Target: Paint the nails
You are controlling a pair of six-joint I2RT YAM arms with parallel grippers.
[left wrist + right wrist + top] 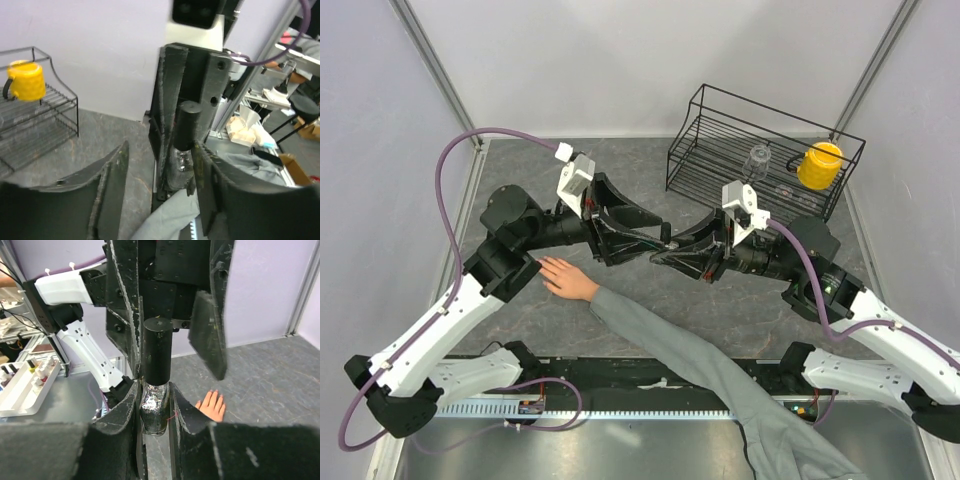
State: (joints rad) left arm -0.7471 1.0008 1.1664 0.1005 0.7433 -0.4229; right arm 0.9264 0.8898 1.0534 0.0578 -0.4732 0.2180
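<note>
Lying flat, hand (565,277) points nails (545,268) left; right claw (154,390) clamps bottle (156,360); left claw (162,150) open.

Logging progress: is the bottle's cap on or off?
On. The black cap sits atop the bottle clamped in the right jaws; left jaws stand open around the cap.

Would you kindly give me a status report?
Left claw open around black cylindrical cap. Right claw shut on small glass polish bottle. Bare hand flat on grey table, pale nails clear of claws.
</note>
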